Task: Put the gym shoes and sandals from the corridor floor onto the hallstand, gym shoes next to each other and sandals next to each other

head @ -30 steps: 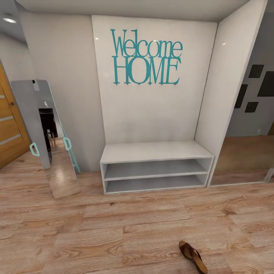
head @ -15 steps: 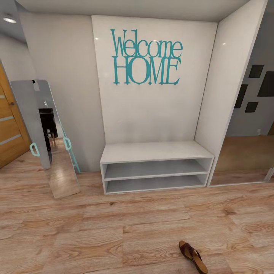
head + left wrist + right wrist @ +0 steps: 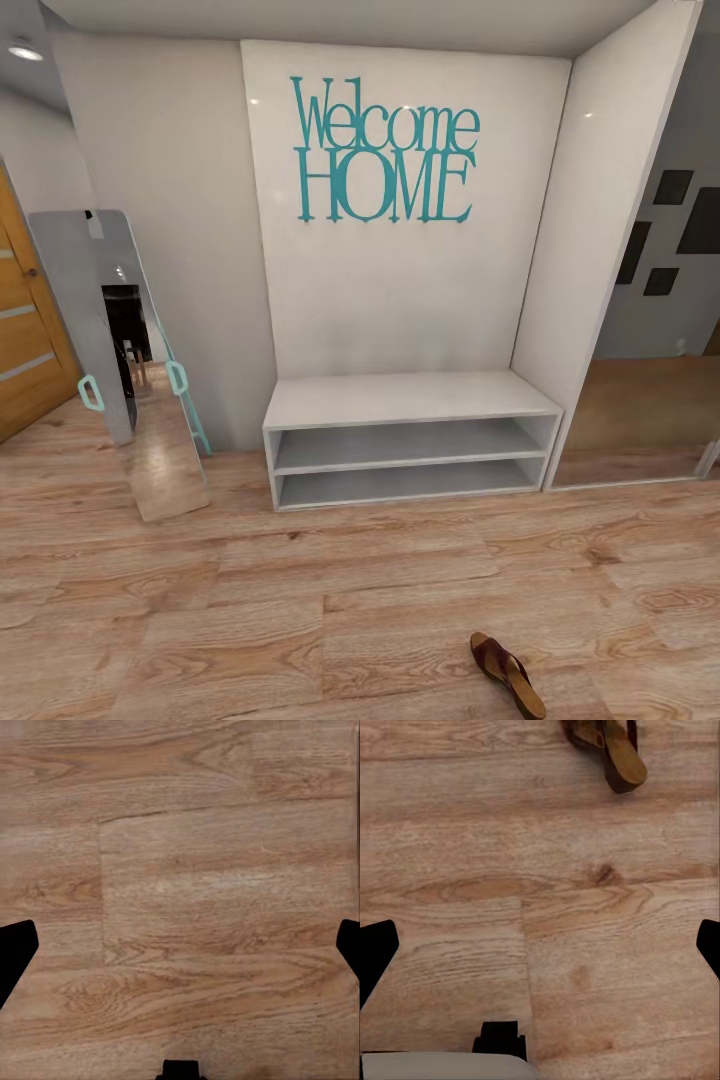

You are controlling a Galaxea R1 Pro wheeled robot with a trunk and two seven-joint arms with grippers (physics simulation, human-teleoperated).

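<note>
While the head camera faces the wall:
Floor: corridor floor of wood-grain planks fills the lower frame.
Room: white rack under teal "Welcome HOME" lettering; mirror at left.
Sandal: one sandal lies at lower right; right wrist view shows it at top edge.
Grippers: left gripper and right gripper spread wide, empty over bare planks.

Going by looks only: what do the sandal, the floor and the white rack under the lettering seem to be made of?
The sandal: seemingly dark-brown leather strap, matte, over a tan footbed. The floor: light-brown wood planks or wood-look laminate, with visible grain, knots and plank seams, and a low sheen. The white rack: smooth, evenly pale painted or laminated board, matte, no grain visible. These are renders, so only the look can be judged.
</note>
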